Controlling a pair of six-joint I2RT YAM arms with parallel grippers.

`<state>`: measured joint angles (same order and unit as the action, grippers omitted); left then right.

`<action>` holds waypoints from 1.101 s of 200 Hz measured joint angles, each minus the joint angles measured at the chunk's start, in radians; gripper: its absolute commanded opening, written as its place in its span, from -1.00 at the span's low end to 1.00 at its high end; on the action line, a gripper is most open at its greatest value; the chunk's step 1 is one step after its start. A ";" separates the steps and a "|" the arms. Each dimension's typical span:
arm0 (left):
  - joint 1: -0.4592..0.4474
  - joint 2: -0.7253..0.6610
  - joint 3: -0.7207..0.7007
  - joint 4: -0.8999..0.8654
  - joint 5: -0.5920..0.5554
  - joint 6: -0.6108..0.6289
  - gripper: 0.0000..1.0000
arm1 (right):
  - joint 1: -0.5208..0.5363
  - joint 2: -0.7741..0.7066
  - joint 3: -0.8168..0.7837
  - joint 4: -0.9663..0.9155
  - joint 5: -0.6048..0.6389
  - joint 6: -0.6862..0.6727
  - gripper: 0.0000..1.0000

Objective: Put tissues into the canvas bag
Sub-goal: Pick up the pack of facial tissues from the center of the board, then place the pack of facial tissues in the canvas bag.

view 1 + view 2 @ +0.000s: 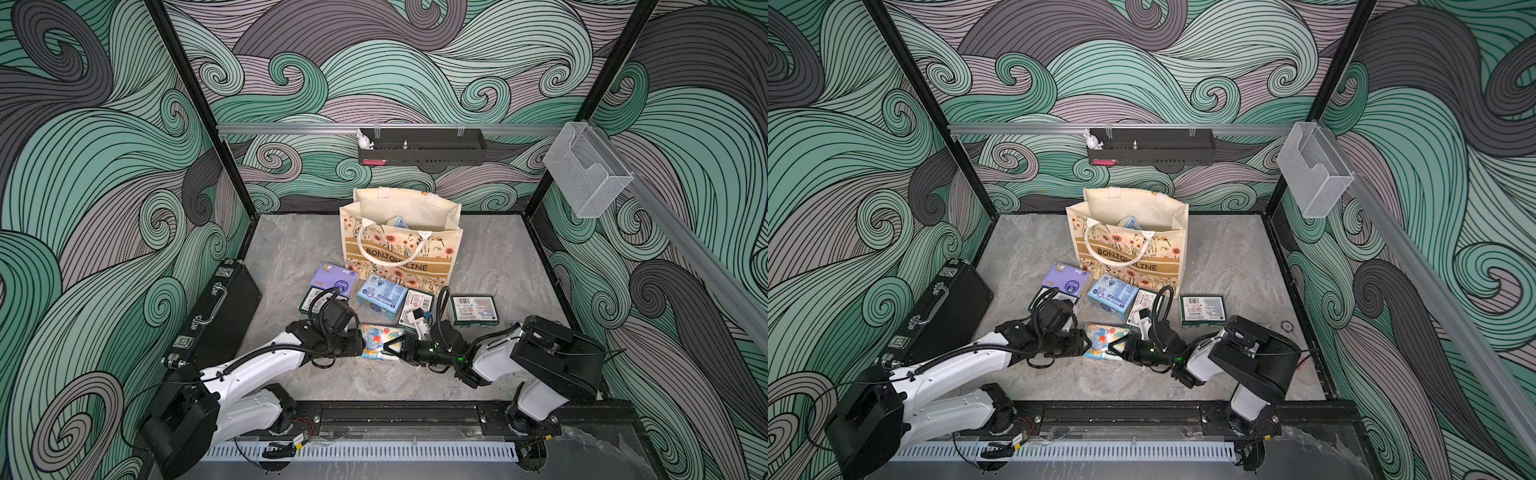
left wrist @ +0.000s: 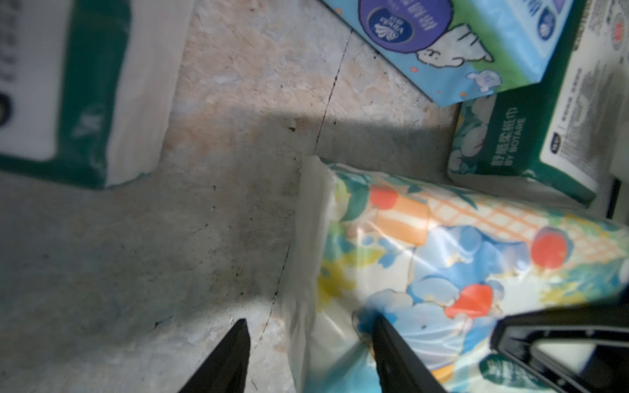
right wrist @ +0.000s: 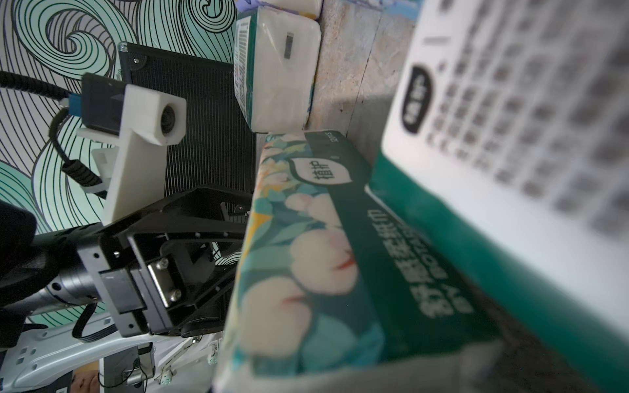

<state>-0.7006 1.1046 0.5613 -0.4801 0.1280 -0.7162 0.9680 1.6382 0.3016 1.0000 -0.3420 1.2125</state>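
The elephant-print tissue pack is held off the floor between my two grippers. The left gripper is open at the pack's left end; one fingertip rests on the wrap, the other is clear of it. From the opposite side the right gripper holds the pack's right end. In the right wrist view a pack face hides its fingers. Purple, light blue and green-white tissues lie before the canvas bag, which stands open with one pack inside.
A black hard case leans against the left wall. Another green-white pack sits partly under my left wrist. A black shelf with a small rabbit toy and a clear holder hang on the walls.
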 measured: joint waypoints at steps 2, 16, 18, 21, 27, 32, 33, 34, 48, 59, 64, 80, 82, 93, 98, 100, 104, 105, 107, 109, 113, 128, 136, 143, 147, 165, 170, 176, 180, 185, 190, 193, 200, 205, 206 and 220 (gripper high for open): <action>0.000 -0.003 0.008 -0.014 0.000 0.000 0.22 | 0.000 0.000 0.001 0.000 -0.001 0.000 -0.09; 0.000 -0.038 0.064 -0.089 0.000 0.003 0.22 | 0.003 -0.008 0.007 -0.007 -0.013 -0.002 -0.08; 0.000 -0.047 0.075 -0.100 0.000 0.005 0.22 | 0.003 -0.011 0.008 -0.009 -0.016 -0.002 -0.08; 0.000 -0.062 0.090 -0.116 0.000 0.006 0.22 | 0.003 -0.015 0.009 -0.013 -0.019 -0.003 -0.08; 0.000 -0.091 0.120 -0.147 -0.002 0.010 0.22 | 0.003 -0.030 0.012 -0.026 -0.029 -0.007 -0.07; 0.000 -0.117 0.146 -0.166 -0.005 0.013 0.23 | 0.003 -0.043 0.015 -0.038 -0.038 -0.010 -0.07; 0.000 -0.128 0.154 -0.174 -0.005 0.014 0.23 | 0.003 -0.046 0.016 -0.040 -0.039 -0.011 -0.07; 0.000 -0.132 0.158 -0.176 -0.005 0.016 0.23 | 0.003 -0.049 0.016 -0.042 -0.040 -0.012 -0.07; 0.000 -0.225 0.225 -0.212 -0.017 0.034 0.23 | -0.005 -0.121 0.036 -0.121 -0.070 -0.037 -0.07; 0.000 -0.303 0.266 -0.229 -0.031 0.056 0.24 | -0.014 -0.197 0.064 -0.216 -0.090 -0.068 -0.05; 0.000 -0.338 0.282 -0.241 -0.040 0.068 0.28 | -0.020 -0.244 0.084 -0.278 -0.096 -0.088 -0.05; 0.000 -0.427 0.334 -0.293 -0.083 0.120 0.31 | -0.041 -0.409 0.177 -0.514 -0.100 -0.186 -0.03; 0.000 -0.437 0.342 -0.302 -0.090 0.125 0.31 | -0.043 -0.424 0.187 -0.536 -0.099 -0.196 -0.03; 0.000 -0.476 0.381 -0.346 -0.125 0.168 0.31 | -0.062 -0.525 0.270 -0.692 -0.095 -0.263 -0.04; 0.000 -0.488 0.398 -0.364 -0.138 0.187 0.30 | -0.078 -0.572 0.312 -0.761 -0.095 -0.295 -0.04; 0.000 -0.491 0.403 -0.369 -0.144 0.192 0.30 | -0.084 -0.584 0.323 -0.780 -0.097 -0.306 -0.05; 0.000 -0.497 0.415 -0.383 -0.154 0.207 0.30 | -0.101 -0.615 0.355 -0.828 -0.103 -0.326 -0.06; 0.000 -0.498 0.417 -0.385 -0.156 0.210 0.30 | -0.107 -0.624 0.365 -0.842 -0.103 -0.334 -0.06; 0.000 -0.502 0.422 -0.391 -0.163 0.216 0.30 | -0.120 -0.638 0.381 -0.864 -0.104 -0.348 -0.06; 0.000 -0.503 0.424 -0.394 -0.166 0.220 0.30 | -0.127 -0.647 0.391 -0.879 -0.106 -0.354 -0.07; 0.000 -0.509 0.428 -0.404 -0.176 0.233 0.30 | -0.154 -0.669 0.423 -0.921 -0.113 -0.373 -0.08; 0.000 -0.539 0.417 -0.416 -0.193 0.264 0.30 | -0.264 -0.714 0.537 -1.059 -0.137 -0.438 -0.09; 0.002 -0.566 0.396 -0.415 -0.195 0.278 0.32 | -0.326 -0.710 0.609 -1.135 -0.149 -0.471 -0.09; 0.005 -0.589 0.377 -0.420 -0.194 0.288 0.32 | -0.369 -0.694 0.678 -1.196 -0.159 -0.500 -0.09; 0.005 -0.600 0.370 -0.422 -0.195 0.291 0.32 | -0.386 -0.682 0.713 -1.222 -0.163 -0.515 -0.09; 0.005 -0.618 0.362 -0.428 -0.196 0.307 0.30 | -0.446 -0.582 0.905 -1.355 -0.174 -0.601 -0.08; 0.005 -0.617 0.362 -0.427 -0.197 0.309 0.30 | -0.455 -0.547 0.962 -1.389 -0.173 -0.628 -0.08; 0.005 -0.614 0.362 -0.427 -0.198 0.312 0.29 | -0.465 -0.504 1.027 -1.425 -0.171 -0.660 -0.08; 0.005 -0.610 0.362 -0.427 -0.198 0.314 0.29 | -0.470 -0.477 1.069 -1.448 -0.169 -0.679 -0.08; 0.005 -0.606 0.362 -0.427 -0.199 0.316 0.28 | -0.476 -0.443 1.119 -1.477 -0.162 -0.703 -0.08; 0.005 -0.599 0.362 -0.427 -0.199 0.317 0.27 | -0.481 -0.407 1.165 -1.502 -0.153 -0.731 -0.08; 0.005 -0.594 0.362 -0.427 -0.199 0.318 0.27 | -0.484 -0.383 1.201 -1.523 -0.145 -0.745 -0.08; 0.005 -0.582 0.362 -0.427 -0.200 0.320 0.27 | -0.489 -0.339 1.259 -1.557 -0.129 -0.777 -0.09; 0.005 -0.575 0.362 -0.428 -0.200 0.320 0.27 | -0.492 -0.298 1.311 -1.588 -0.109 -0.806 -0.10; 0.005 -0.573 0.362 -0.428 -0.200 0.320 0.27 | -0.493 -0.293 1.318 -1.593 -0.106 -0.810 -0.10; 0.005 -0.555 0.362 -0.428 -0.205 0.321 0.28 | -0.497 -0.193 1.438 -1.662 -0.054 -0.878 -0.10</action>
<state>-0.6952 0.5491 0.9230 -0.9081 -0.0769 -0.3954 0.4706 1.4452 1.7397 -0.6621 -0.3962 0.3344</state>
